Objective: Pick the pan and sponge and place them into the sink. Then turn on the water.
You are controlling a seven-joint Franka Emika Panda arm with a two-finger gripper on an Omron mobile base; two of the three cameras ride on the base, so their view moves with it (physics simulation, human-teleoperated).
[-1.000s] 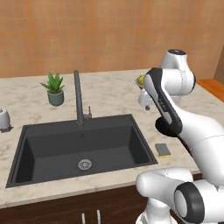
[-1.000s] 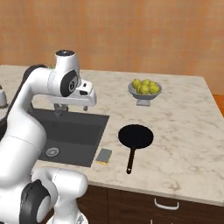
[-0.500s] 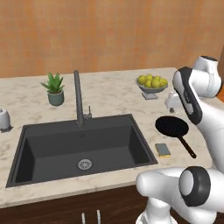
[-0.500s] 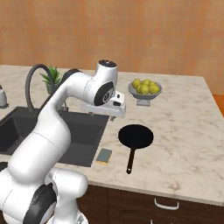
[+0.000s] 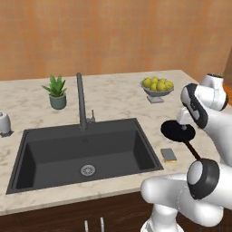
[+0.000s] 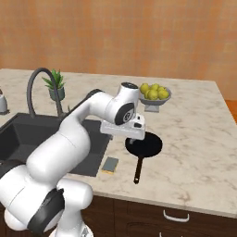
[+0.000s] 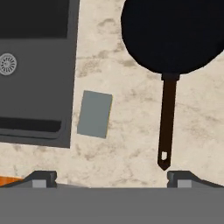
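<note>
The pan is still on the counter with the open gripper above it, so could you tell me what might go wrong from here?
The pan has a thin handle; the open gripper could close off-centre and let it swing or slip. The sponge lies close beside the handle, near the sink edge, so a low approach might knock it. The fruit bowl stands just behind the pan, within a wide swing.

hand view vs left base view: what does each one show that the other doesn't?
Hand view alone: the hole at the end of the pan handle, and both finger tips of the open gripper.
Left base view alone: faucet, potted plant, fruit bowl, white dispenser.
Both: pan, sponge on the counter between sink and pan, silver drain.
</note>
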